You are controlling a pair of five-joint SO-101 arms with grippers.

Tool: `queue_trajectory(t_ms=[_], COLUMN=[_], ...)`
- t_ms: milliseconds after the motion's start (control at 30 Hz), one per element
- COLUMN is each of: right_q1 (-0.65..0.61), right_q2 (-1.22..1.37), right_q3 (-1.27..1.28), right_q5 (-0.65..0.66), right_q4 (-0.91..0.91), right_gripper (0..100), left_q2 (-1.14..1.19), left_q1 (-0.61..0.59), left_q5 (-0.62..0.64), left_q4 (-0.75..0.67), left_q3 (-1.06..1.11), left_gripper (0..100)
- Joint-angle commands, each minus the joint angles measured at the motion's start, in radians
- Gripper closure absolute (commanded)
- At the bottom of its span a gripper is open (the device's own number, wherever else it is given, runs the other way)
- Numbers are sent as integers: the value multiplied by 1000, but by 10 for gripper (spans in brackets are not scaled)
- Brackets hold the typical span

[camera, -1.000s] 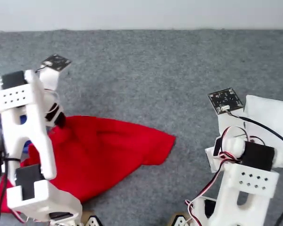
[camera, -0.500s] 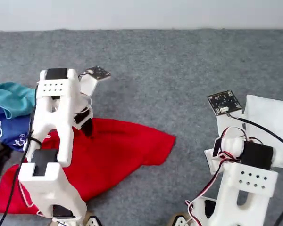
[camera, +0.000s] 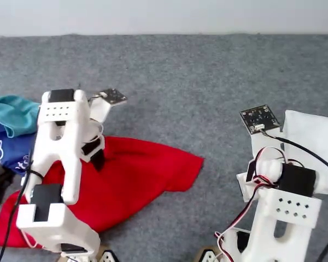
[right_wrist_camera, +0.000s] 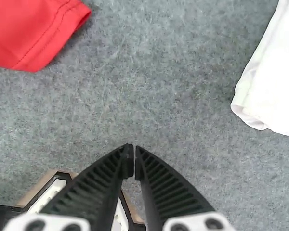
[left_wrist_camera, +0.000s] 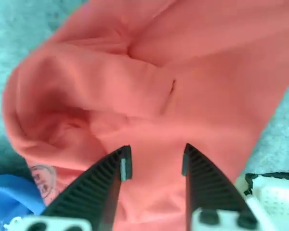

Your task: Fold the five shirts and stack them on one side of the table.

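Observation:
A red shirt lies crumpled and spread over the front left of the grey table; its bunched folds sit under my left gripper. That gripper hangs open just above the shirt's upper left part, with nothing between its fingers. A teal shirt and a blue shirt lie heaped at the left edge; the blue shirt borders the red one. A folded white shirt rests at the right. My right gripper is shut and empty over bare table, between a red sleeve and the white shirt.
The grey felt table stretches open across the back and middle. A pale wall runs along its far edge. The right arm's base stands at the front right, with cables beside it.
My left arm swung right from the table's left edge, uncovering the teal and blue shirts, then dropped slightly over the red shirt. The right arm has kept still.

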Motion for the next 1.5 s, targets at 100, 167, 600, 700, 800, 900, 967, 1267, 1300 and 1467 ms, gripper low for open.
queue_trajectory(t_ms=[100,167,600,700,800,900,967,1267,1300,1467], right_q1=[-8,-8,-8,-8,-8,-8,-8,-8,-8,-8], right_q2=[-7,-7,-7,-7,-7,-7,-7,-7,-7,-7], right_q3=[-5,-5,-5,-5,-5,-5,-5,-5,-5,-5], right_q5=[-3,-3,-3,-3,-3,-3,-3,-3,-3,-3], right_q4=[31,30,12,12,12,10,10,10,10,10], right_gripper=[990,990,990,990,990,990,990,990,990,990], left_q2=[-37,8,230,232,233,233,233,233,233,233], left_q1=[-15,-18,-34,-54,-72,-74,-68,-68,-68,-68], left_q5=[-9,-2,43,40,40,40,40,41,44,46], left_q4=[-92,-118,-124,-124,-117,-109,-118,-167,-178,-213], left_q3=[39,44,-68,-68,-67,-59,-36,28,30,31], left_gripper=[775,775,782,810,817,820,820,820,821,882])
